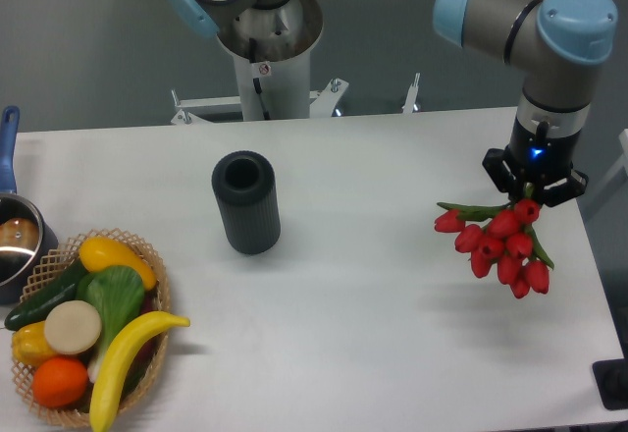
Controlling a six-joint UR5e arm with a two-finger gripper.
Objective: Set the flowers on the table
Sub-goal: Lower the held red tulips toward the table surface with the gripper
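The flowers (500, 245), a small bunch of red tulip buds with green stems and leaves, hang at the right side of the white table (373, 334). My gripper (531, 193) points down and is shut on the green stems at the top of the bunch. The buds droop below and to the left of the gripper, held a little above the tabletop. The fingertips are plainly visible on both sides of the stems.
A dark ribbed cylinder (246, 202) stands upright left of centre. A wicker basket (86, 324) of fruit and vegetables sits at the front left corner. A pot with a blue handle (12, 236) is at the left edge. The table's right edge is close to the flowers.
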